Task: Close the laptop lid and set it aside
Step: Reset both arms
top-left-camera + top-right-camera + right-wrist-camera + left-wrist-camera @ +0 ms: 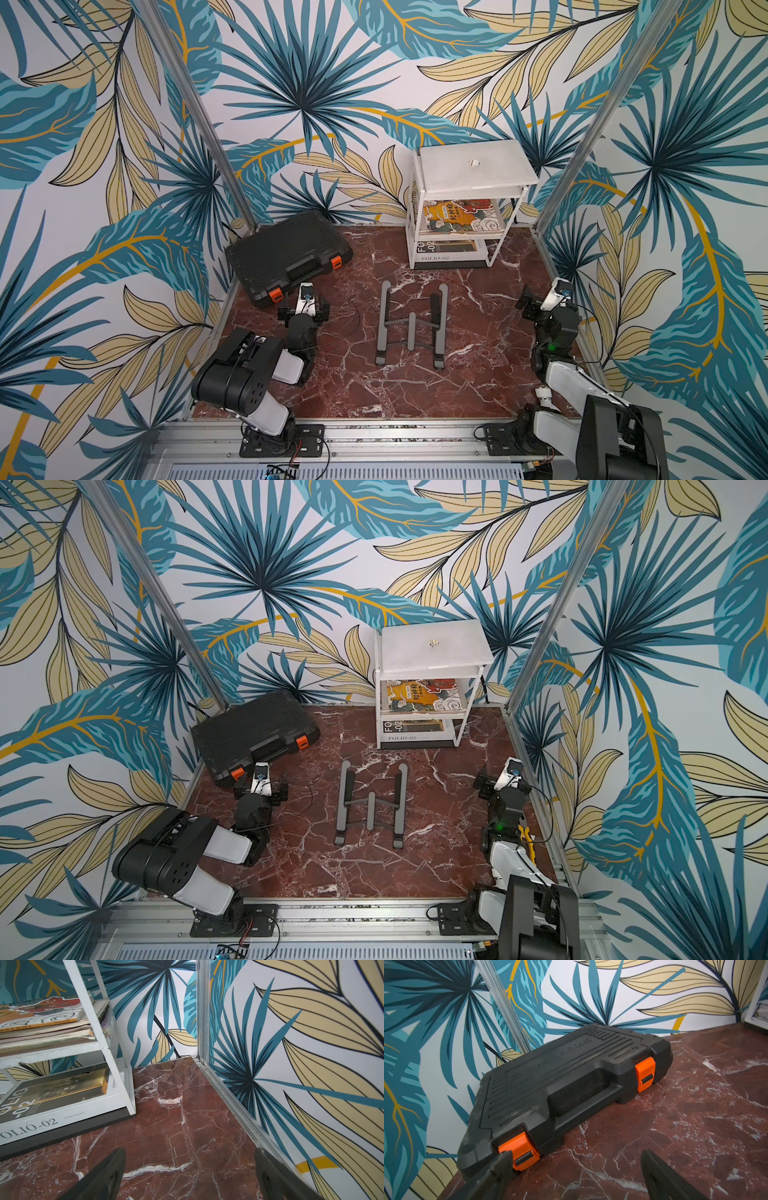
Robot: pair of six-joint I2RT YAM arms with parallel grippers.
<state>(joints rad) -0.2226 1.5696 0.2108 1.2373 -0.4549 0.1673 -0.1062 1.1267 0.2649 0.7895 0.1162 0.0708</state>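
The laptop (pixel 478 176) (pixel 436 654) lies flat on top of the white shelf rack at the back, in both top views. The laptop lid (pixel 494 160) is down, silver side up, with a small logo at its centre. My left gripper (pixel 304 309) (pixel 260 789) hangs low at the left, next to the black case, open and empty. In the left wrist view the left gripper (pixel 576 1159) has only marble between its fingers. My right gripper (pixel 536 301) (pixel 492 785) sits at the right edge, open and empty. Bare marble also fills the open right gripper (pixel 190 1157) in its wrist view.
A black ribbed case (pixel 286 253) (pixel 571 1084) with orange latches lies at the back left. A grey folding stand (pixel 411 324) lies flat mid-table. The white rack (pixel 415 232) (pixel 97 1022) holds books and magazines. Aluminium posts and leaf-patterned walls close in the red marble table (pixel 478 353).
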